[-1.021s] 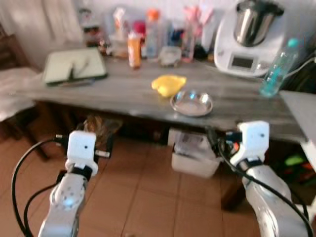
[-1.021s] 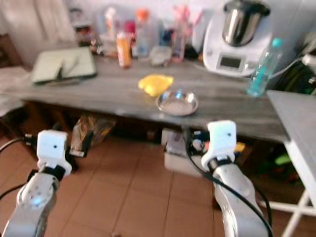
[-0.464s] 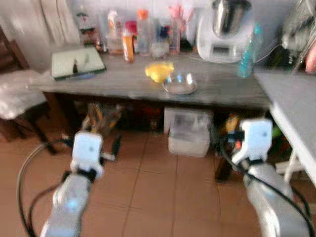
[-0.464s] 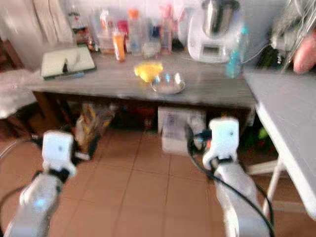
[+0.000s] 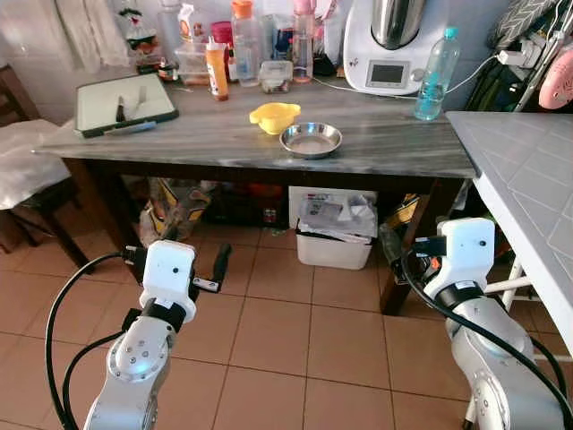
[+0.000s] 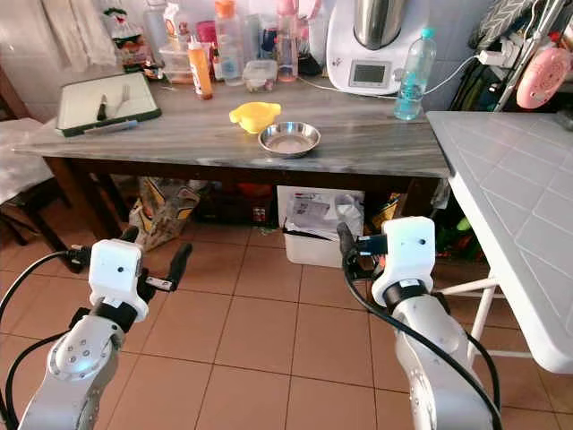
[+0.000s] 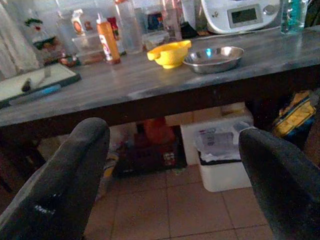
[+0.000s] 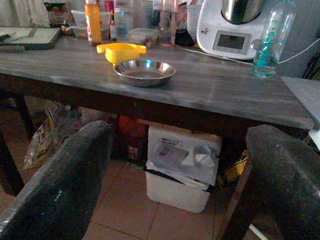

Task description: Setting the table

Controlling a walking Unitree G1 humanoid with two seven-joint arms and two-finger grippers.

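Observation:
A steel bowl (image 5: pixel 311 140) sits on the grey wooden table (image 5: pixel 224 148), with a yellow bowl (image 5: pixel 274 116) touching its far left side. A green-edged board (image 5: pixel 124 101) with a knife and a fork lies at the table's left end. Both arms are held above the height of the table top, well short of the table. My left gripper (image 7: pixel 175 165) is open and holds nothing, its fingers (image 5: pixel 221 260) spread wide. Open too and holding nothing, my right gripper (image 8: pixel 180 170) faces the steel bowl (image 8: pixel 145 71) from a distance.
Bottles (image 5: pixel 243 40), a food processor (image 5: pixel 394 43) and a water bottle (image 5: pixel 430 61) line the table's back. A white bin (image 5: pixel 336 235) and bags stand under it. A white tiled table (image 5: pixel 528 170) juts in at the right. A chair (image 5: pixel 22 166) is at the left.
The camera has pulled back from the table and turned right, so more of the white tiled table now shows. The picture is sharp again. Both grippers stay open in the same pose.

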